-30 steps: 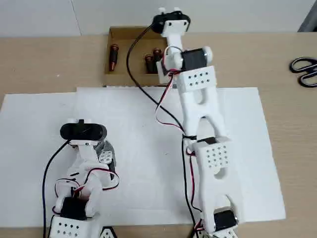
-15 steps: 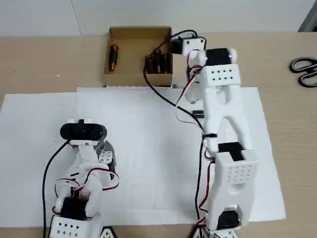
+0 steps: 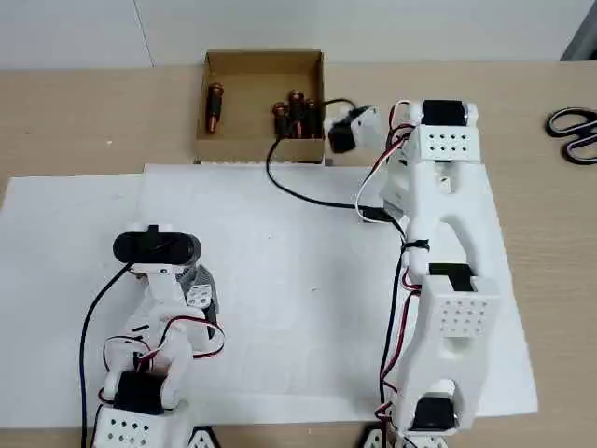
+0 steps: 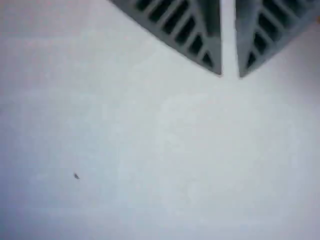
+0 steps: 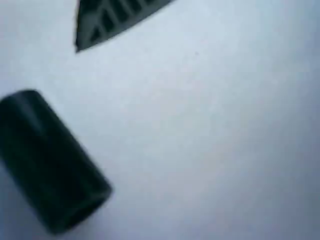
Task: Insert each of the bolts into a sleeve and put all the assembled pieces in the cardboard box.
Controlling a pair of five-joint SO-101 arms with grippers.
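Observation:
The cardboard box (image 3: pixel 264 149) stands at the back of the table. One copper-and-black assembled piece (image 3: pixel 215 107) lies at its left, and several more (image 3: pixel 294 114) stand against its right wall. My right gripper (image 3: pixel 353 129) hangs just right of the box, open and holding nothing; one grey finger (image 5: pixel 115 20) shows over the paper. A black sleeve (image 5: pixel 50 160) lies on the paper below it, small and dark under the arm (image 3: pixel 371 214). My left gripper (image 4: pixel 230 72) is shut and empty, low over the paper at the front left (image 3: pixel 198 289).
A large white paper sheet (image 3: pixel 270 280) covers the table's middle. Black scissors (image 3: pixel 574 131) lie at the far right edge. A black cable (image 3: pixel 298 191) trails across the paper from the right arm.
The right arm has drawn back out of the box, toward the right and the near side, and folded up. The left arm has not moved.

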